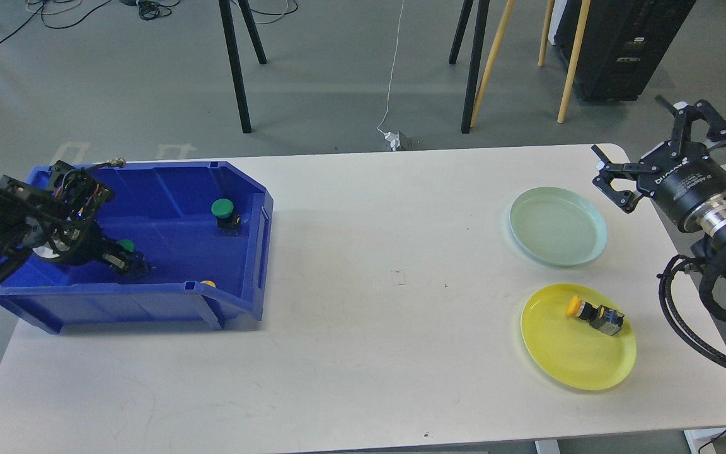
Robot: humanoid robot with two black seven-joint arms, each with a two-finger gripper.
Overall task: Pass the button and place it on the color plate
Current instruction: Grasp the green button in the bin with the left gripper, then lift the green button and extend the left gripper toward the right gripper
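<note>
Nearest us, a yellow button (595, 314) already lay on its side on the yellow plate (574, 366), well apart from the bin. Our right gripper (656, 142) hung beyond the table's right edge, fingers spread wide and holding nothing. Our left gripper (128, 260) reached down inside the blue bin (237, 302), at a green button (126, 245); it was too dark to tell whether it had closed. We judged these buttons small, light and rigid, with a smooth round cap likely to slip, so the squarer black body seemed the better hold. Farther back, another green button (224, 214) stood upright in the bin, and the pale green plate (558, 226) was bare. The bin's walls crowded the lift
</note>
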